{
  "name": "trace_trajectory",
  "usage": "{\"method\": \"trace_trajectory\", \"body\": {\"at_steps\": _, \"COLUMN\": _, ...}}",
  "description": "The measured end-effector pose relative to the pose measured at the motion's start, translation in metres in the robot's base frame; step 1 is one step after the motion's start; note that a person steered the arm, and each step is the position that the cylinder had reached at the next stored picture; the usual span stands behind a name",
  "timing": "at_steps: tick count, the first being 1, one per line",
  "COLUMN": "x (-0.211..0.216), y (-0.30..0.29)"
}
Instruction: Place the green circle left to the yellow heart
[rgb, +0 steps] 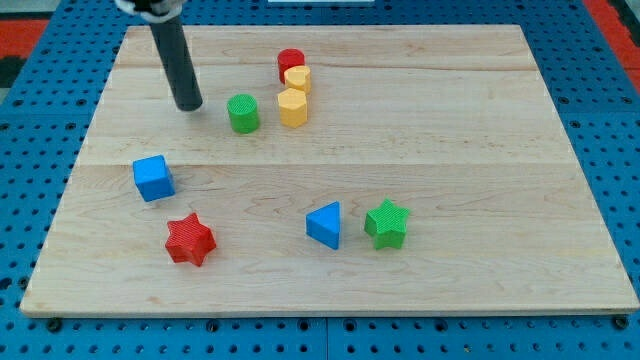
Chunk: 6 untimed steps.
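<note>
The green circle (243, 113) stands on the wooden board (450, 150) in the upper left-centre. Right of it are two yellow blocks. The upper one (297, 78) looks like the yellow heart, and the lower one (292, 107) looks like a hexagon. The green circle is a small gap to the left of the lower yellow block, and below and left of the upper one. My tip (188, 105) rests on the board to the left of the green circle, with a clear gap between them.
A red circle (290, 63) touches the top of the upper yellow block. A blue cube (153, 178) and a red star (189, 239) are at the lower left. A blue triangle (325, 224) and a green star (386, 223) are at the lower centre.
</note>
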<state>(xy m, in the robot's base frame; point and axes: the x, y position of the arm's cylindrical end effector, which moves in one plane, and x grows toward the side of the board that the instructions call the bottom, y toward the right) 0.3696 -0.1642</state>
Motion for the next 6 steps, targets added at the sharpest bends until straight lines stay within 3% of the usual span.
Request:
{"method": "trace_trajectory", "body": {"at_steps": 1, "x": 0.063, "y": 0.020}}
{"method": "trace_trajectory", "body": {"at_steps": 2, "x": 0.070, "y": 0.075}}
{"method": "trace_trajectory", "body": {"at_steps": 5, "x": -0.007, "y": 0.048}}
{"method": "trace_trajectory", "body": {"at_steps": 6, "x": -0.013, "y": 0.029}}
